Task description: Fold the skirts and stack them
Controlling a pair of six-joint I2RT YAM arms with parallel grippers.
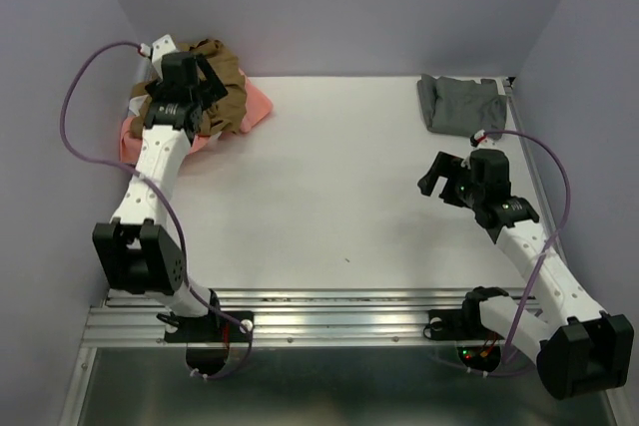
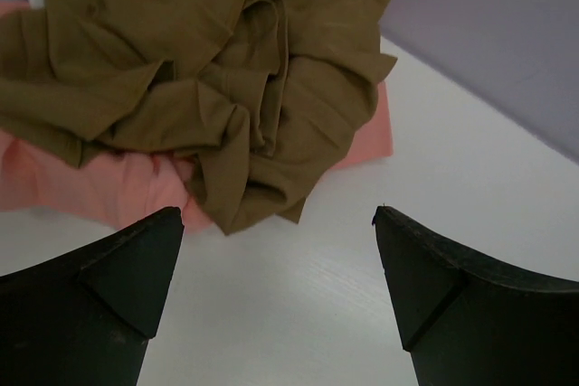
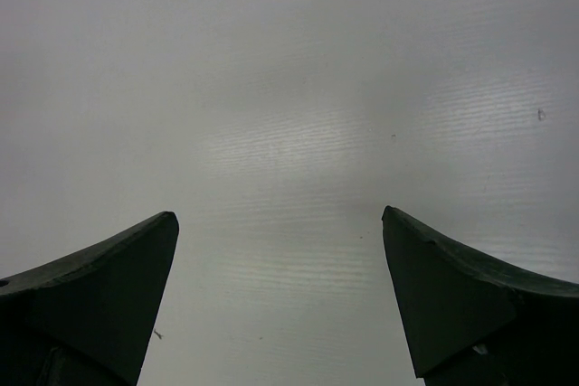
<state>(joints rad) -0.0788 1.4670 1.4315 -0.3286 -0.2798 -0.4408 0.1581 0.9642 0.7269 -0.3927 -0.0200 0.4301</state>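
Closing on the tan-brown skirt (image 2: 208, 70) heaped over the salmon-pink skirt (image 2: 99, 183) at the far left, the wide-open left gripper (image 2: 276, 214) could pinch both layers together; the right gripper (image 3: 280, 214) hangs open, empty, at right.

A robot lab cell: plain lavender walls (image 1: 329, 7) box in a white table (image 1: 339, 207) edged by an aluminium rail (image 1: 329, 318).

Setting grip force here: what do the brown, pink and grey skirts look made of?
Brown skirt: probably thin woven cloth, matte, going by its pressed pleats and soft crumpled folds. Pink skirt: smooth, light matte fabric, lying flatter under the brown one. Grey skirt: soft matte cloth lying fairly flat; weave too distant to tell.
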